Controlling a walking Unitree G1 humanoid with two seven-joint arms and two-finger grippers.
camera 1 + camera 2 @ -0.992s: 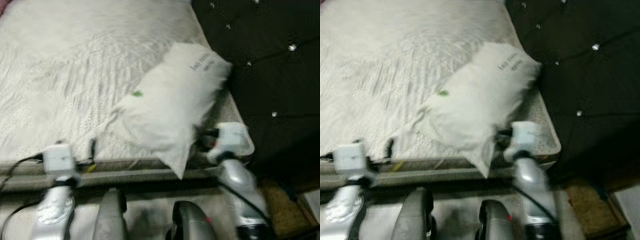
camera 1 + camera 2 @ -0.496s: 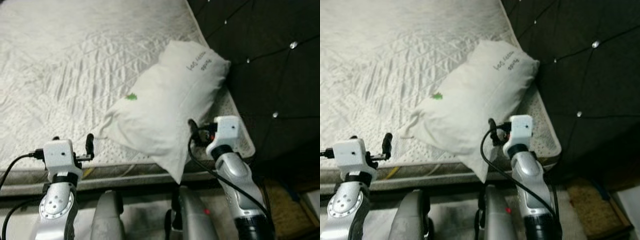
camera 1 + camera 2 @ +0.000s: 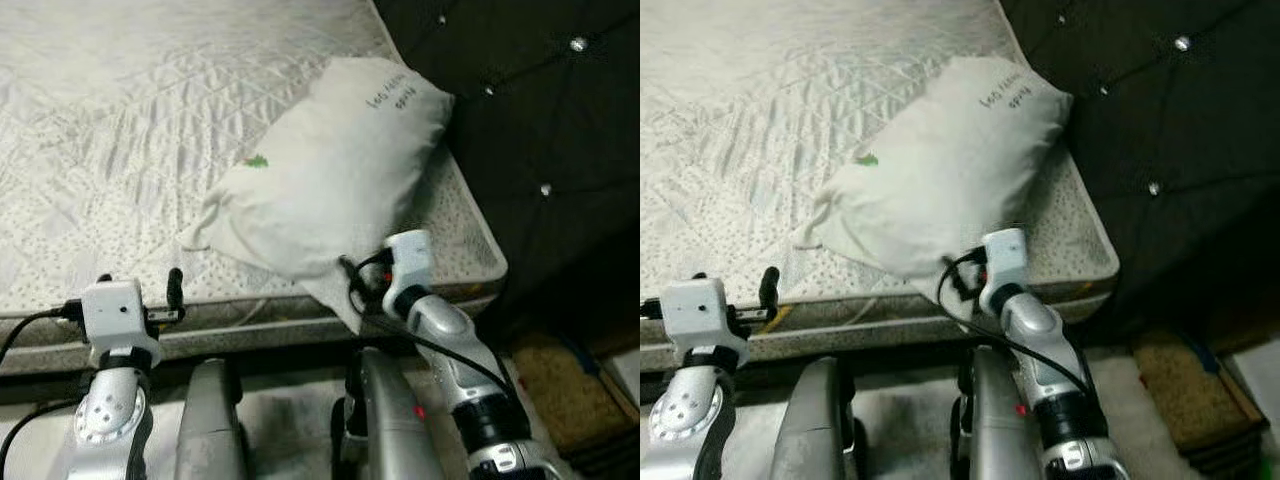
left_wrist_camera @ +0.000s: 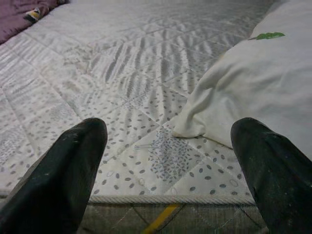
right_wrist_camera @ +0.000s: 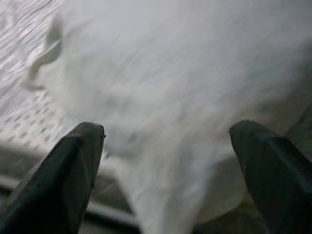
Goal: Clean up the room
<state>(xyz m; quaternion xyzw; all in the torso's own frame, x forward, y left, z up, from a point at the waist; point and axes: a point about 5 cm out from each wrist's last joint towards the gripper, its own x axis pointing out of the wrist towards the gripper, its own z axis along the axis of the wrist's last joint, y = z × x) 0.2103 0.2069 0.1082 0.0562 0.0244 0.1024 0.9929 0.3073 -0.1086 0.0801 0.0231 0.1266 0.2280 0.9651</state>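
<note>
Pillow (image 3: 325,180), seen from the left eye view, is lying on the bare quilted mattress (image 3: 150,130) near its right corner, beside the dark tufted headboard (image 3: 540,120). It is white and plump, carrying a small green mark on its upper face and a few lines of dark print near its far end. Its long axis is running diagonally, the printed end pointing up toward the headboard and the near end tapering into a loose fold of fabric that is drooping over the mattress edge. The right gripper (image 3: 352,285) is sitting just at that drooping corner, while the left gripper (image 3: 172,290) is hovering at the mattress edge, well apart from the pillow.

From the right eye view, the same diagonal lie is showing, with the pillow's near corner hanging just in front of the right wrist.

In the left wrist view, the left fingers (image 4: 63,180) are standing wide apart, holding nothing, with the mattress edge between them and the pillow's corner lying ahead to one side.

In the right wrist view, which is blurred, the right fingers (image 5: 63,170) are spread wide, and the white pillow fabric is looming close between them, not clamped.
</note>
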